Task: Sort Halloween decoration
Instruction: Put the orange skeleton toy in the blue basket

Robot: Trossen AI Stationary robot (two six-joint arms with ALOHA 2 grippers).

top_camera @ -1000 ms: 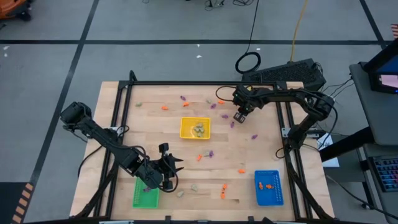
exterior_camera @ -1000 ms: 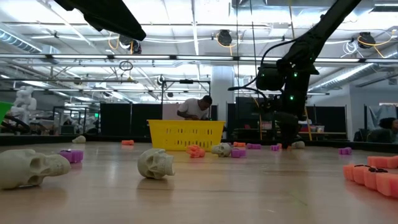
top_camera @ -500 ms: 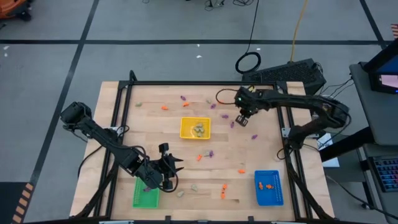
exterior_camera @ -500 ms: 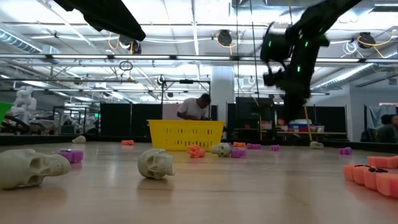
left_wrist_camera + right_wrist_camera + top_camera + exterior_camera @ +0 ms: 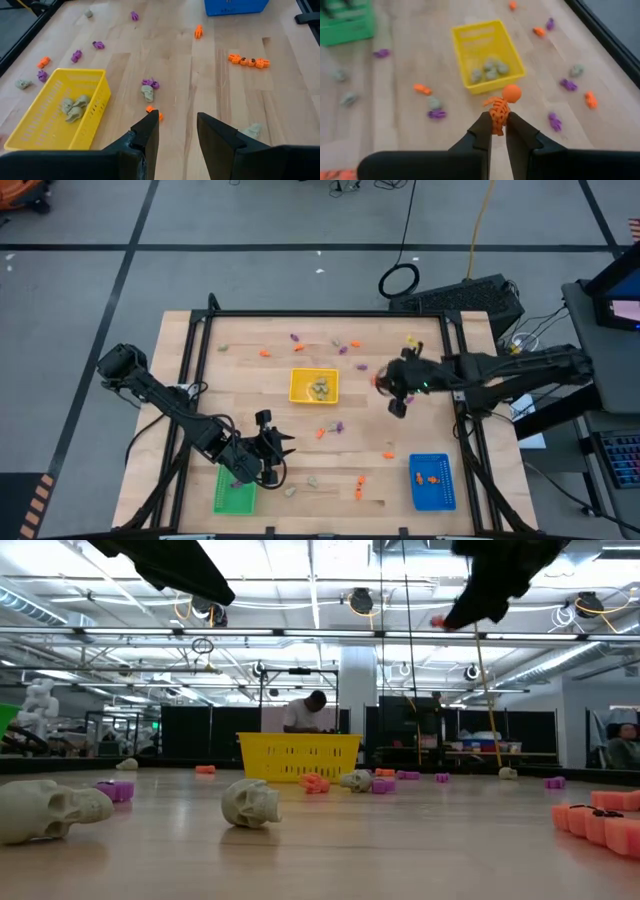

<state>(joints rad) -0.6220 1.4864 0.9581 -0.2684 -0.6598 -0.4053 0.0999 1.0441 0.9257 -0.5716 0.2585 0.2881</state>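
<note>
My right gripper (image 5: 498,131) is shut on an orange skeleton trinket (image 5: 501,106), high over the table's right middle (image 5: 393,388), right of the yellow tray (image 5: 314,386). In the low view it shows at the top (image 5: 470,610). My left gripper (image 5: 177,132) is open and hovers at the near left (image 5: 275,452), beside the green tray (image 5: 235,496). Orange (image 5: 388,453), purple (image 5: 338,424) and pale (image 5: 312,479) trinkets lie scattered on the wood. The blue tray (image 5: 432,492) holds orange ones, the yellow tray pale skulls (image 5: 72,107). My right gripper pinches the orange skeleton by its lower body (image 5: 497,121) between the two fingers. Its round head (image 5: 511,93) and chest stick out past the fingertips. The fingers slant down toward the table's left. The trinket is lifted clear of the table.
A black frame rail (image 5: 320,314) runs along the table's far edge and rails down both sides. Two pale skulls (image 5: 250,803) lie close to the low camera, and a row of orange pieces (image 5: 248,61) lies near the blue tray. A person (image 5: 310,712) stands beyond the table.
My right gripper has risen from the table top at the far right, carrying the orange skeleton clear of the wood. It has moved toward the near edge and turned, while the arm has stretched out higher along the right side. The left arm has kept still.
</note>
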